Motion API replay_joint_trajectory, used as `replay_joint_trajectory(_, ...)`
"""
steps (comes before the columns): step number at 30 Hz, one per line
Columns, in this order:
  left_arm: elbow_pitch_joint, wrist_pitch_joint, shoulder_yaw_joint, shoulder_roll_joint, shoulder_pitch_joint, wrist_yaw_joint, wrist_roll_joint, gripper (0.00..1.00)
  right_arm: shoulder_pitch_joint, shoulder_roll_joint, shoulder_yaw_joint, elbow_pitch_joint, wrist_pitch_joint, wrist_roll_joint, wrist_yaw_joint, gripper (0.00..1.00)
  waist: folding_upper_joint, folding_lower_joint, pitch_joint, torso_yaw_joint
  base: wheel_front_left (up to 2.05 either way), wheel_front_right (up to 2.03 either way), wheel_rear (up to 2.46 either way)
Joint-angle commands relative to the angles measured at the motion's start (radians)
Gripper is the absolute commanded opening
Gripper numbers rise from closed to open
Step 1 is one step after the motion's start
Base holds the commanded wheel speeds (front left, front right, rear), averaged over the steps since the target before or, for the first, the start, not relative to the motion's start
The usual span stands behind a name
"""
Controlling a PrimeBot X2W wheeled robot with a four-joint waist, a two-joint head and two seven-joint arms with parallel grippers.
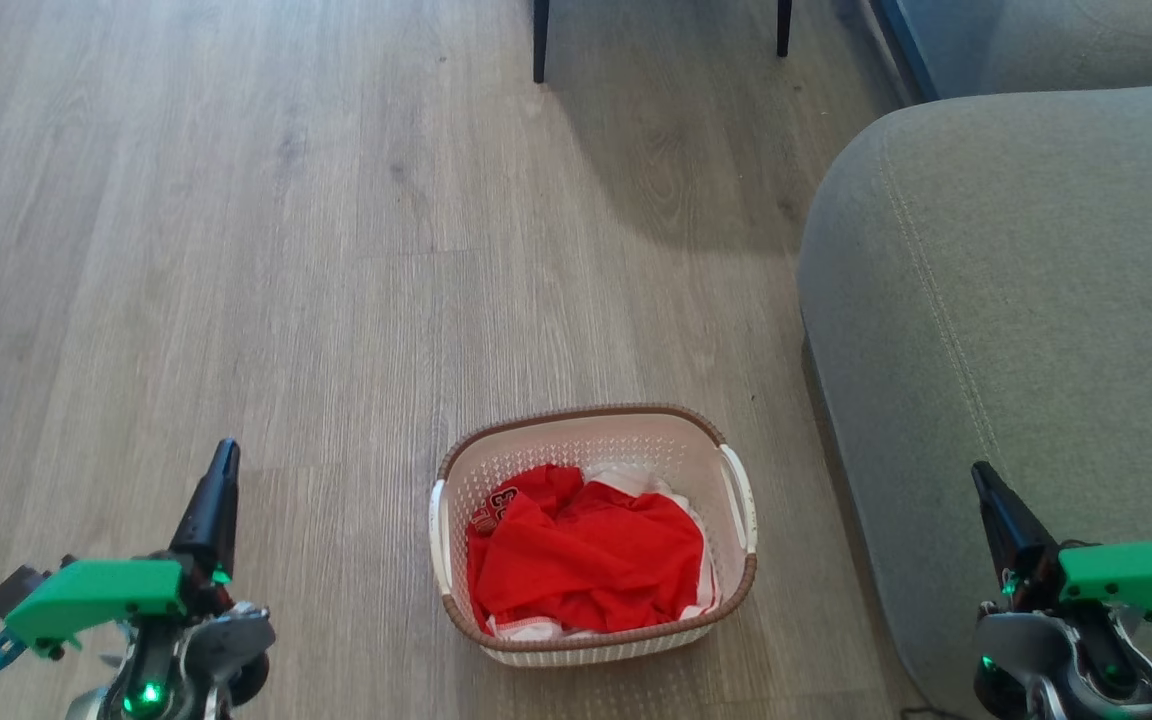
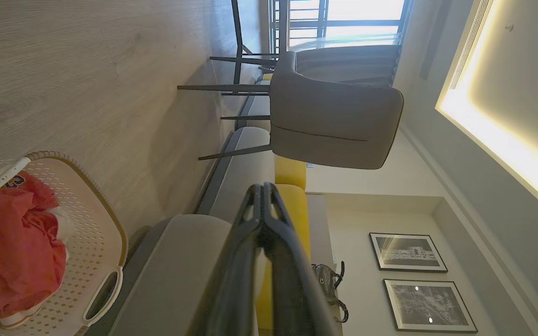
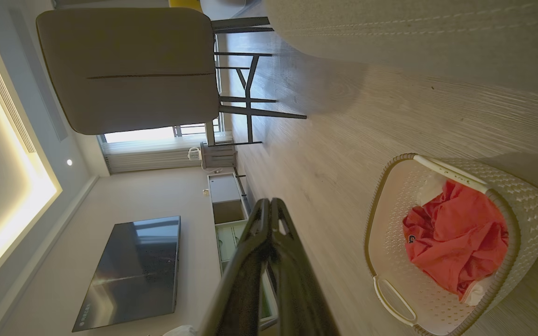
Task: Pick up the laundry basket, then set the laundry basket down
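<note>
The laundry basket stands on the wooden floor, cream-white and perforated with a brown rim and white side handles, red clothing lying inside. My left gripper is at the lower left, well apart from the basket, fingers shut and empty. My right gripper is at the lower right in front of the sofa, also shut and empty. The left wrist view has the basket at its lower left, beside the shut left gripper. In the right wrist view the basket sits to the right of the shut right gripper.
A grey sofa fills the right side, close to the basket. Dark chair legs stand at the far edge of the floor. A grey chair and a wall-mounted screen appear in the wrist views. Open wooden floor lies to the left.
</note>
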Motion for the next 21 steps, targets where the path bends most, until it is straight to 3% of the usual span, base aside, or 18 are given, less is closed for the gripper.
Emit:
replay_joint_trajectory(1, -0.03, 0.004, 0.037, 0.005, -0.046, -0.007, -0.004, 0.0, -0.048, -0.017, 0.014, -0.036, 0.006, 0.001, -0.002, 0.0, 0.0, 0.0, 0.0, 0.0, 0.0, 0.0, 0.0)
replay_joint_trajectory(21, -0.03, 0.004, 0.037, 0.005, -0.046, -0.007, -0.004, 0.0, -0.048, -0.013, 0.008, -0.036, 0.011, -0.004, -0.002, 0.0, 0.0, 0.0, 0.0, 0.0, 0.0, 0.0, 0.0)
